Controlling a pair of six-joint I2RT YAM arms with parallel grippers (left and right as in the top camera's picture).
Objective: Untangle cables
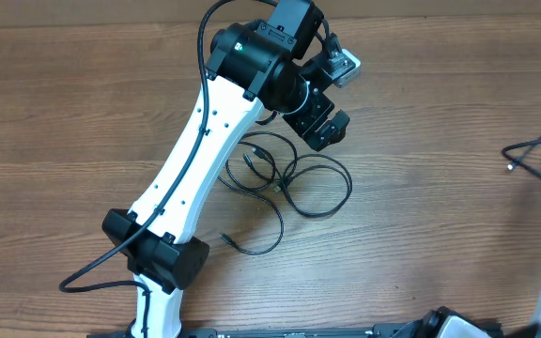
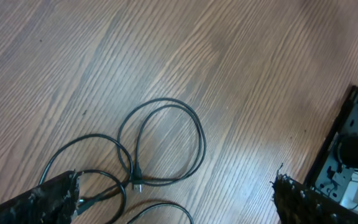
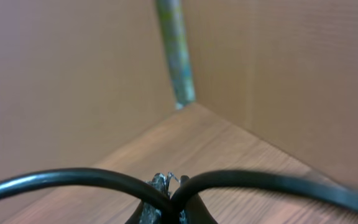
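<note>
- The left pincer [image 2: 176,190] hovers over the bench [image 1: 421,235] with its jaws spread wide, holding nothing.
- The cables [image 1: 278,184] lie in loose, overlapping loops on the middle of the bench, just beside that pincer.
- From the left wrist, one round loop [image 2: 166,140] lies flat on the wood between the two fingers [image 2: 48,199].
- One plug [image 1: 225,238] trails out toward the near edge, apart from the main loops.
- The right pincer [image 3: 166,190] is clamped tight on a single cable [image 3: 73,176], which arcs away to both sides.
- At the bench's far right edge a thin strand [image 1: 533,145] rises off the wood; it is probably that same cable.
</note>
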